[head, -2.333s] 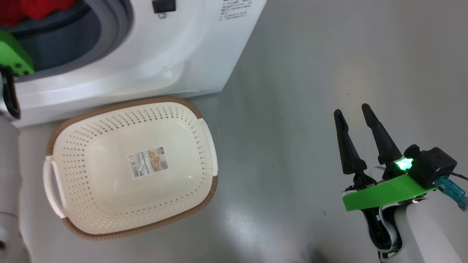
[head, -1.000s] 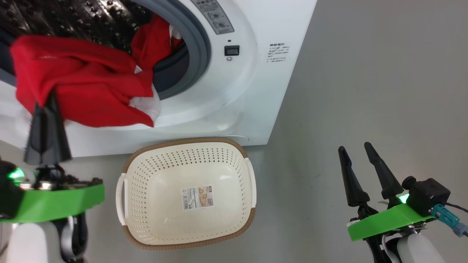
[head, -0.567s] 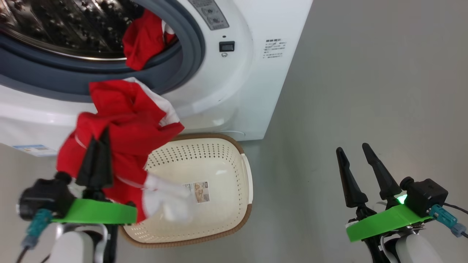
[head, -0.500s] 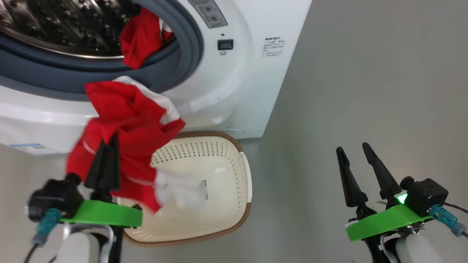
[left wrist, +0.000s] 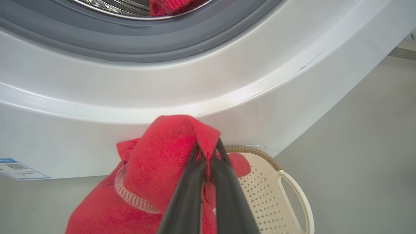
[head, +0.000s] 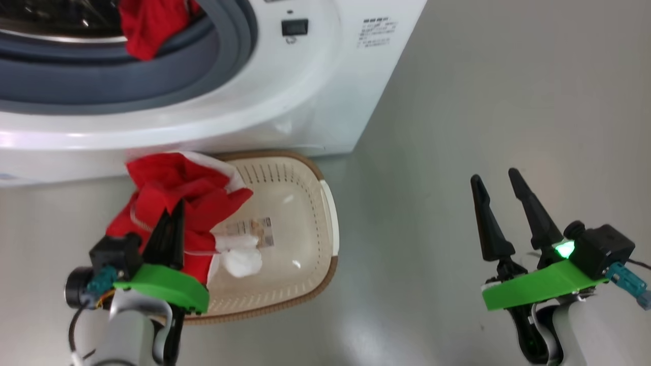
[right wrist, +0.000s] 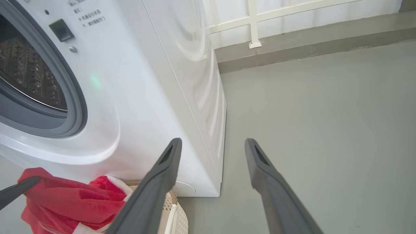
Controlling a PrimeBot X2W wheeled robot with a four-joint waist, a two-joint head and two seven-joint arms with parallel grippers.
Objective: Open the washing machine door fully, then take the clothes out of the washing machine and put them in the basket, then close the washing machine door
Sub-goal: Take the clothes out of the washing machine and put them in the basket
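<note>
My left gripper (head: 170, 216) is shut on a red garment with white trim (head: 188, 190), one of the clothes, and holds it over the left end of the cream basket (head: 328, 203). The white part hangs down inside the basket. In the left wrist view the fingertips (left wrist: 198, 152) pinch a fold of the red garment (left wrist: 159, 165). More red clothes (head: 147, 25) lie in the mouth of the washing machine (head: 285, 91). The washing machine door is out of view. My right gripper (head: 494, 176) hangs open over bare floor, holding nothing.
The basket (right wrist: 175, 211) stands on the grey floor right against the machine's front. A low wall with a white rail (right wrist: 292, 29) runs behind the machine. A blue label (left wrist: 16, 167) sits low on the machine's front (left wrist: 195, 91).
My left gripper has carried the red garment from the drum opening down and right, over the basket. The head camera has tilted down. The right arm has stayed put.
</note>
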